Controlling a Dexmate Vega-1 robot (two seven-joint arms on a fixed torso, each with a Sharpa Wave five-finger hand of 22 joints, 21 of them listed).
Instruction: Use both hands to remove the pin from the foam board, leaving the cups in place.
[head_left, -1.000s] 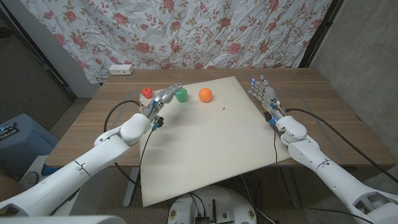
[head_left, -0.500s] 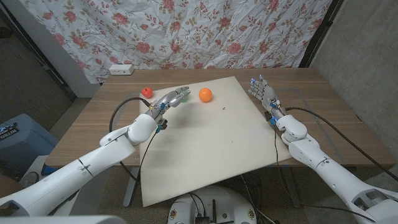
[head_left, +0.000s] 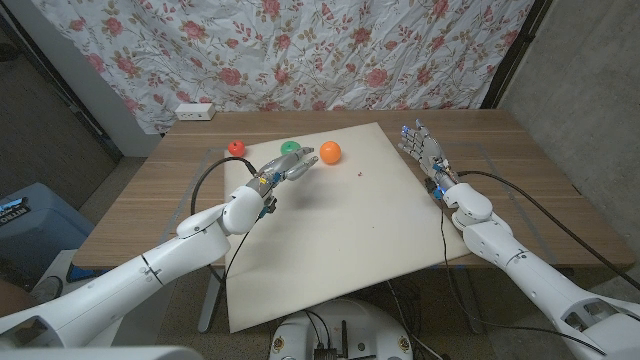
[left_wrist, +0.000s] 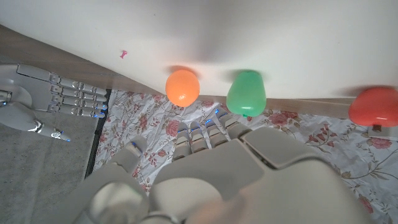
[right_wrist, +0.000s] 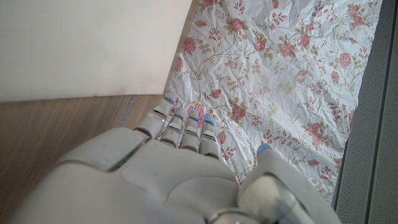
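The white foam board (head_left: 330, 230) lies on the wooden table. Along its far edge stand a red object (head_left: 236, 148), a green object (head_left: 291, 147) and an orange ball (head_left: 330, 152). A tiny pink pin (head_left: 358, 172) sticks in the board to the right of the orange ball. My left hand (head_left: 285, 170) hovers over the board just in front of the green object, holding nothing, its fingers stretched toward the orange ball. My right hand (head_left: 425, 150) stands at the board's right edge, fingers apart and empty. The left wrist view takes in the pin (left_wrist: 124, 55), orange ball (left_wrist: 182, 87), green object (left_wrist: 246, 93), red object (left_wrist: 373, 106) and right hand (left_wrist: 50, 99).
A white power strip (head_left: 193, 111) lies at the table's far left corner before a floral curtain (head_left: 330, 50). Black cables (head_left: 205, 180) trail from both arms across the table. A blue bin (head_left: 20, 225) stands on the floor left of the table.
My left hand has moved to the right over the board, from beside the green object to in front of it, nearer the orange ball. The right hand has barely moved.
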